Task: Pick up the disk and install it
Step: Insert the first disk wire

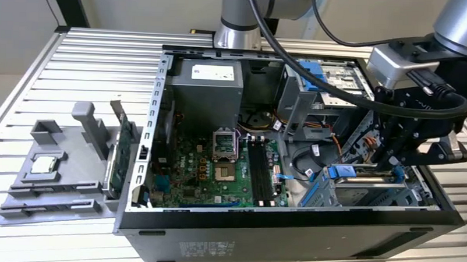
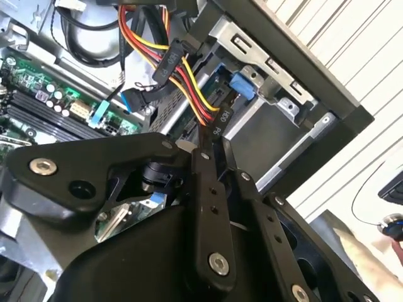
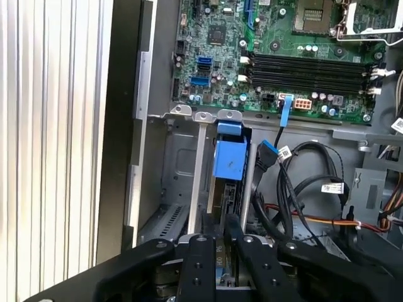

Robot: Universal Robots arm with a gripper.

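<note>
Black two-finger gripper — jaws narrow, seemingly clamped on the flat faces of the disk, a hard drive in blue plastic carrier, seen edge-on. Disk stands in grey sheet-metal drive cage; long axis runs from gripper toward green motherboard.

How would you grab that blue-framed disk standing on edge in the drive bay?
Probably by its two broad flat faces, just below the exposed narrow edge, coming straight down through the open top of the case. The disk stands on edge in the drive bay, whose metal walls close off its other sides.
</note>
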